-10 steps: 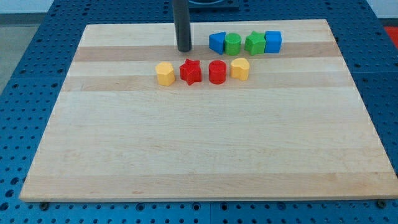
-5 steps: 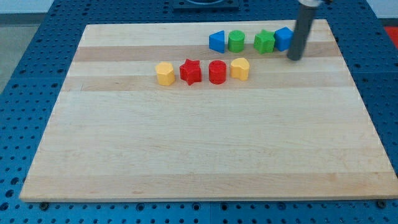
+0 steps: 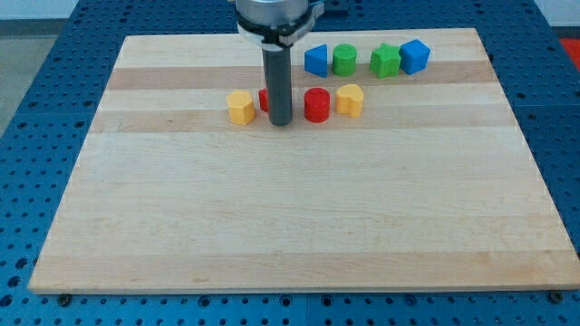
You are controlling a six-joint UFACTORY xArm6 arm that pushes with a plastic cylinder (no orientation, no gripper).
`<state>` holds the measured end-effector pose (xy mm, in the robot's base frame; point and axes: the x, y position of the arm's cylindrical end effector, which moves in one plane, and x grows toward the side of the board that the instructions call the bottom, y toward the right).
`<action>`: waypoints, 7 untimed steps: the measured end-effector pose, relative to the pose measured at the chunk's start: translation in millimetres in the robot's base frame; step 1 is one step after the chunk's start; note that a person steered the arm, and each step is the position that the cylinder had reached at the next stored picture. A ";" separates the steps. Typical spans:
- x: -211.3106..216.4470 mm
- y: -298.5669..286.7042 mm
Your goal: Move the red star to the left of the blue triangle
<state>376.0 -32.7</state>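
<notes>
Rod comes straight down from the top centre of the frame; the tip (image 3: 281,122) sits on the board (image 3: 290,217) in the upper-middle area, right in the lower row of blocks. No jaws on this tool, just a plain dark rod, so nothing to open or close and it holds nothing.

Red star (image 3: 264,100) is mostly hidden behind the rod. Only a red sliver shows at the rod's left edge, so shape can't be confirmed from this shot. Tip is at the star's near (bottom) side; whether it touches can't be told.

Lower row, left to right in the frame: yellow block (image 3: 240,106), roughly hexagonal, just left of the rod; the hidden red star; red cylinder (image 3: 316,104) just right of the rod; yellow heart-ish block (image 3: 350,100) touching or nearly touching the cylinder.

Upper row, toward the top right of the frame: blue triangle (image 3: 315,61), green cylinder (image 3: 343,60) just beside it, then a small gap, green star (image 3: 384,61), and blue cube (image 3: 414,56) up against it, turned slightly.

Red star sits below and left of the blue triangle in the frame, a row apart, not level with it.

Board lies on a blue perforated table (image 3: 54,109).
</notes>
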 end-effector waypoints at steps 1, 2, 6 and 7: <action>-23.6 -1.6; -40.9 -1.6; -61.6 -19.1; -69.4 30.6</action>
